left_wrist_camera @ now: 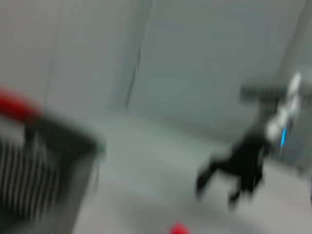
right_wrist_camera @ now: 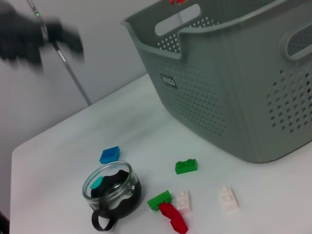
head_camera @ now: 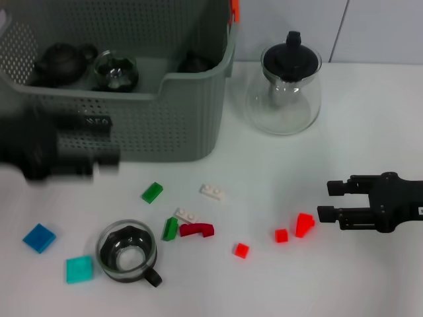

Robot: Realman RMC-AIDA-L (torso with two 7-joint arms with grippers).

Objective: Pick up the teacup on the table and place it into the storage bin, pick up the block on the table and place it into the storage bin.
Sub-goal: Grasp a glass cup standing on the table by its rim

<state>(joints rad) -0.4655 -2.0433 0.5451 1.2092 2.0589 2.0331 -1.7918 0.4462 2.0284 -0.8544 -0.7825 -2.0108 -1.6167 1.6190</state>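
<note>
— Looking from the head, where is the teacup?
— On the desk, out in front of the storage bin, with blocks scattered round it: a green block and a dark red block nearby.
— And the grippers?
— The right gripper hovers over the desk beside two red blocks, jaws parted and empty. The left gripper is a blur in front of the bin; I cannot tell its state.
— Does the right wrist view add anything?
— The bin's black label. Only the head view shows the cups inside the bin and the glass teapot.
</note>
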